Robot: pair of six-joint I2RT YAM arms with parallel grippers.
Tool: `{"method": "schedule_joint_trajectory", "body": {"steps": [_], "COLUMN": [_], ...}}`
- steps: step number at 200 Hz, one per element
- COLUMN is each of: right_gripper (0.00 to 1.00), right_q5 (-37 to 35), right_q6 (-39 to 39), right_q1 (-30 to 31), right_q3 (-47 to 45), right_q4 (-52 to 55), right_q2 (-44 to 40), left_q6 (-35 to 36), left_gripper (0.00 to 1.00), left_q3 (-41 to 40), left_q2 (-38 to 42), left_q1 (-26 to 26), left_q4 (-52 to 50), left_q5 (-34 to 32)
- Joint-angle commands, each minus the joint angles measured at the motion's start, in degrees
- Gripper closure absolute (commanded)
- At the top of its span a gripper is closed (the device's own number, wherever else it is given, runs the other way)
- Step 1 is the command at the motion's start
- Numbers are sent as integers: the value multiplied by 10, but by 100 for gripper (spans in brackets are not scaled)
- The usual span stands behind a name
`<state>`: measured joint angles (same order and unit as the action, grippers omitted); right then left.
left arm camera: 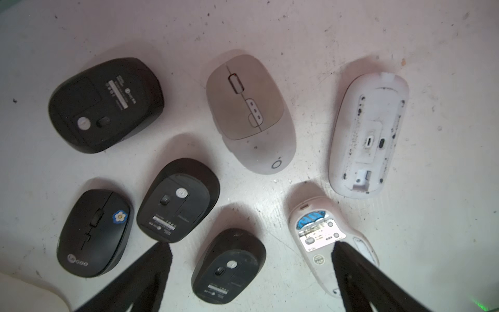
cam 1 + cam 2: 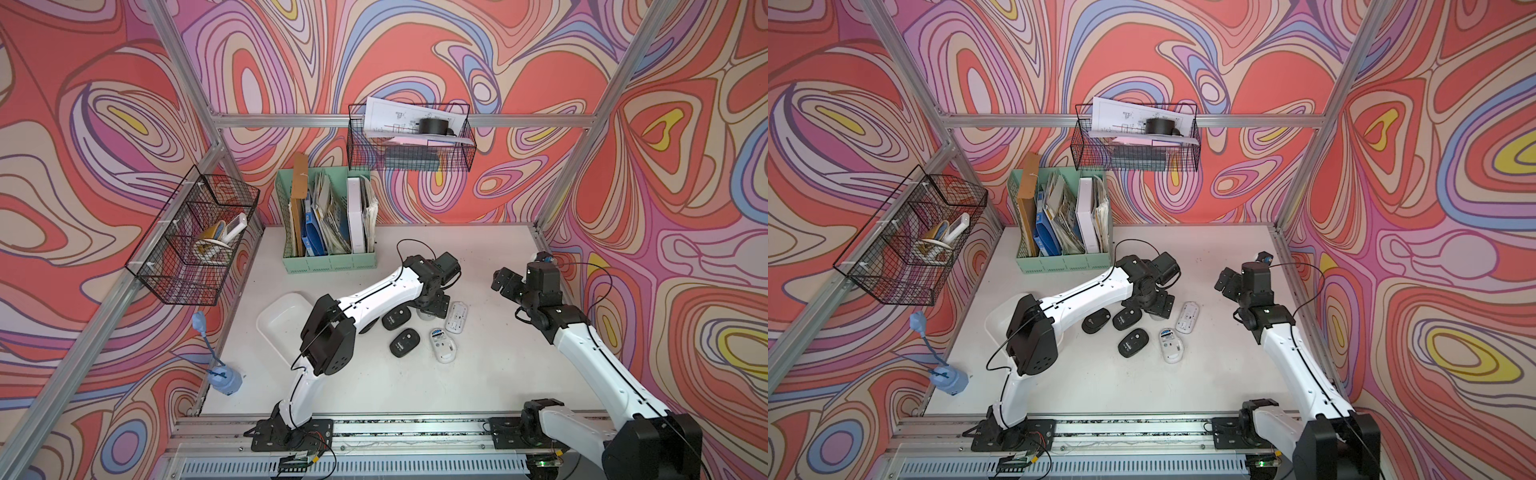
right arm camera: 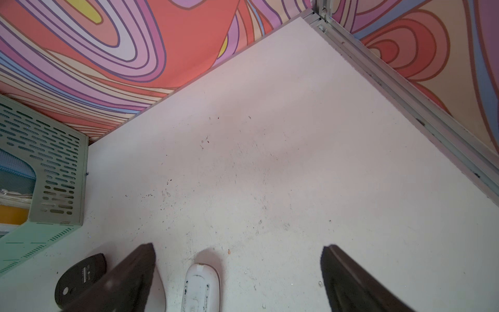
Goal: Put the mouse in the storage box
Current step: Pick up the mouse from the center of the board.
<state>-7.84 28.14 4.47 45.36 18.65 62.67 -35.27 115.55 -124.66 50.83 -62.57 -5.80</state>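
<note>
The left tool (image 1: 249, 250) hangs low over a scatter of mice, its jaws spread wide and gripping nothing. Under the gap between its fingers (image 1: 151, 270) a black mouse (image 1: 229, 264) lies belly up. Beside the other finger is a white mouse (image 1: 316, 237), also overturned, with a blue-and-white label showing.

Nearest me, the front rail (image 2: 395, 432) carries both arm bases. Beyond it is the pale surface (image 2: 478, 374). The storage box (image 2: 282, 320) sits on the left arm's side of it, partly hidden behind that arm's elbow. The mice (image 2: 1133, 332) lie on the surface near the box but outside it, black ones closer to the box and white ones farther from it. From the left wrist I count seven. Among them are a beige mouse (image 1: 248, 113) right way up and a black one with a flower sticker (image 1: 94, 232).

The right tool (image 3: 239, 251) is held off to the other side of the cluster, raised, jaws just as wide and holding nothing. Bare table is below it.

Farther back a mint-green file organiser (image 2: 328, 262) stands stuffed with papers. A wire basket (image 2: 195, 249) hangs on the side frame, and another (image 2: 409, 141) on the back wall holds sheets and a black roll.
</note>
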Motion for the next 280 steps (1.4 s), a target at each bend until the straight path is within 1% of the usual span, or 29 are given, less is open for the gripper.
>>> {"method": "schedule_joint_trajectory", "body": {"steps": [1, 9, 24, 45, 60, 112, 132, 161, 190, 211, 244, 256, 269, 280], "right_gripper": [3, 2, 2, 2, 2, 2, 2, 2, 2, 2, 3, 3, 3, 3], "right_q5": [5, 8, 17, 24, 30, 48, 56, 65, 72, 78, 80, 81, 83, 83], "right_q6": [-5, -5, -4, 0, 1, -1, 0, 0, 0, 1, 1, 2, 2, 2], "right_q1": [2, 1, 2, 2, 1, 2, 1, 1, 2, 2, 2, 2, 2, 2], "right_q3": [-13, -17, -26, -39, -45, -54, -58, -62, -65, -67, -65, -65, -63, -62], "right_q4": [-8, -10, -15, -23, -28, -42, -49, -57, -58, -59, -58, -59, -58, -57], "right_q2": [-8, -11, -17, -23, -24, -26, -25, -23, -24, -26, -20, -20, -18, -18], "left_q6": [-14, -17, -20, -24, -28, -52, -54, -51, -52, -50, -54, -51, -53, -53], "left_gripper": [8, 10, 8, 6, 5, 2, 4, 6, 8, 12, 25, 32, 39, 40], "left_q3": [68, 100, 153, 197, 217, 229, 231, 234, 267, 267, 265, 260, 249, 231], "left_q2": [-53, -75, -110, -149, -170, -208, -218, -232, -261, -266, -264, -257, -242, -222], "left_q1": [3, 3, 4, 3, 4, -8, -14, -14, -17, -20, -26, -26, -28, -27], "left_q4": [-73, -89, -115, -129, -130, -111, -102, -78, -88, -79, -92, -94, -92, -80], "left_q5": [-17, -19, -35, -54, -51, -54, -50, -51, -55, -55, -64, -66, -50, -47]}}
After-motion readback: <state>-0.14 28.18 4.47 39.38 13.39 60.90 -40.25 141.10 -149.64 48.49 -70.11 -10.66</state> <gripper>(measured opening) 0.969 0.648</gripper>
